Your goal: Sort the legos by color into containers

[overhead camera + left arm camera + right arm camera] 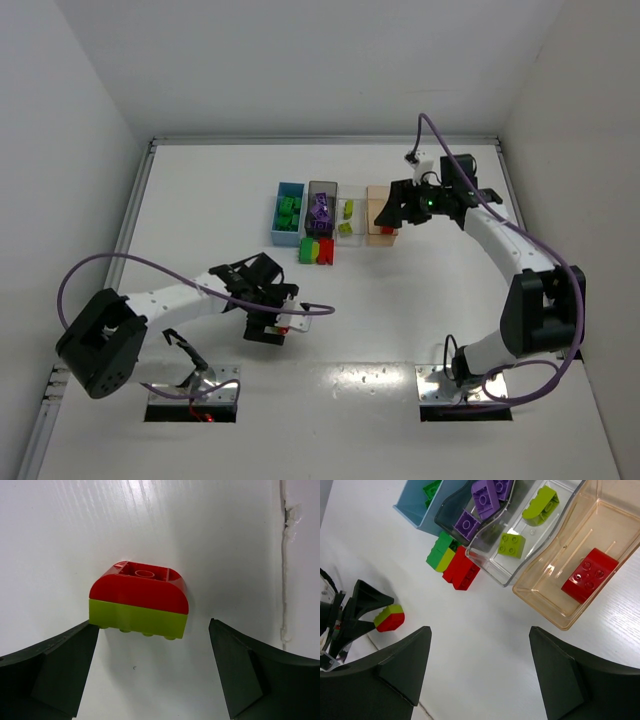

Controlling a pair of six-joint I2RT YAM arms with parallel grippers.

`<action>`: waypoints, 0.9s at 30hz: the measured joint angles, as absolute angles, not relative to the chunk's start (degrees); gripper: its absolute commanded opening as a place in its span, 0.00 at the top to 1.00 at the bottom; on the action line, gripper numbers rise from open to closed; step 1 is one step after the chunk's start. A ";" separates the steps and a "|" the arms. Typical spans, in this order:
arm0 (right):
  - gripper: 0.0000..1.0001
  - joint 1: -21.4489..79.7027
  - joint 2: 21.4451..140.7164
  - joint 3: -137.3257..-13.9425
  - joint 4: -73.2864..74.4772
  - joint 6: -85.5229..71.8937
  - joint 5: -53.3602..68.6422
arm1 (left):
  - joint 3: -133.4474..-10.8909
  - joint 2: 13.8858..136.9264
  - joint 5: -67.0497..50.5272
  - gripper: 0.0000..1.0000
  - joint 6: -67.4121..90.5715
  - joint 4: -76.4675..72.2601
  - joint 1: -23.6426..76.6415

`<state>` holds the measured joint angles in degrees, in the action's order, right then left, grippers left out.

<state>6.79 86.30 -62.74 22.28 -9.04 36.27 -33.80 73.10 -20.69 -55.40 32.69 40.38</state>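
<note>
- Top view: the left gripper (280, 325) hovered low, and the right gripper (385, 214) hung over the tan bin (380, 238).
- Left wrist: jaws wide apart and empty. The red-and-lime brick pair (138, 601) sat just ahead, between them. Best to advance, centre, then squeeze its flat sides.
- Right wrist: jaws apart and empty. A red brick (590, 575) lay in the bin below.

left arm (170, 298): stretched low from its base, forward and to the right, wrist bent downward
left gripper (272, 322): pointing down, jaws spread wide
right arm (500, 235): elbow raised, forearm reaching forward and to the left
right gripper (386, 213): tilted downward, jaws standing well apart, gripping nothing
</note>
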 measured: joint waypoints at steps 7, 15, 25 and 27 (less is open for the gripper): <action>0.19 6.44 86.32 -62.37 22.35 -9.04 36.91 | -34.28 74.17 -20.62 0.01 -55.44 30.26 40.14; 0.19 6.44 86.32 -62.26 22.35 -9.04 38.15 | -34.30 74.30 -19.86 0.01 -57.49 28.99 38.57; 0.19 5.65 86.32 -62.15 22.35 -9.04 38.26 | -34.44 74.89 -20.95 0.01 -62.22 29.12 38.54; 0.19 5.45 86.32 -62.15 22.35 -9.04 38.39 | -34.50 75.42 -21.37 0.01 -63.22 29.28 38.54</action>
<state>5.45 86.32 -62.15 22.35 -9.04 38.39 -34.50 75.42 -21.37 -63.22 29.28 38.54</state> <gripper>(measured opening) 0.807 0.989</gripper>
